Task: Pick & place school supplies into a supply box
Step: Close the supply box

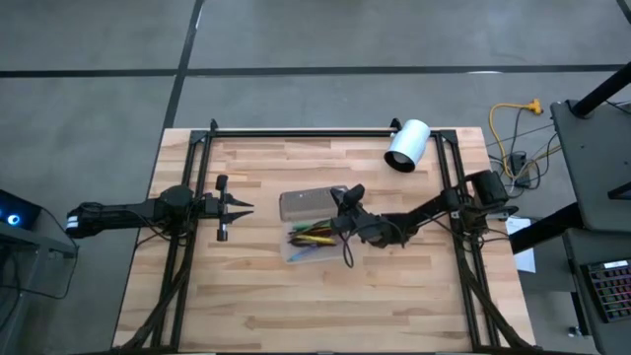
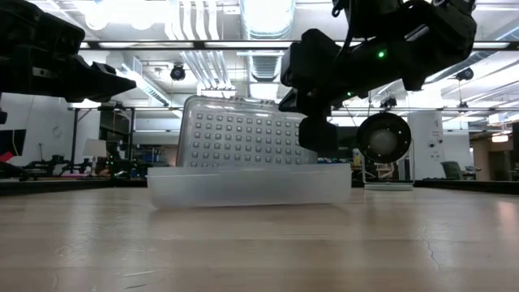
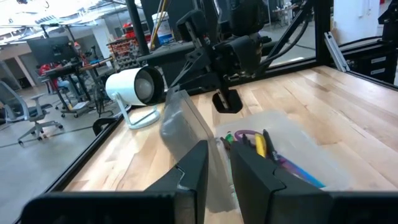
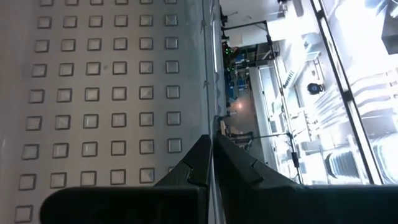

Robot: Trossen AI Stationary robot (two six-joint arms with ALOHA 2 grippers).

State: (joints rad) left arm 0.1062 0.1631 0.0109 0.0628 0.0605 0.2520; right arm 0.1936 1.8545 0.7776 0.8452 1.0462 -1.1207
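The supply box sits mid-table with its translucent tray [image 1: 296, 251] resting flat and its grey textured lid [image 2: 243, 134] standing up from the tray's far long side. School supplies [image 3: 261, 146], yellow, green, purple and blue, lie inside the tray. My right gripper [image 1: 347, 200] is shut and hangs at the lid's right end [image 4: 186, 74], above the tray. My left gripper [image 1: 246, 207] waits to the left of the box, level, its fingers [image 3: 196, 163] a narrow gap apart with nothing between them. My right gripper comes level from the table's right side, and its shut fingertips [image 4: 202, 149] stand right at the lid's end edge [image 4: 208, 93]. Whether they touch the lid I cannot tell. The lid stays upright on the tray.
A white cylinder [image 1: 406, 146] lies at the far right of the table, beyond the box. Black frame rails [image 1: 296, 132] run along the far edge and down both sides. Bare wood lies on the near side of the box.
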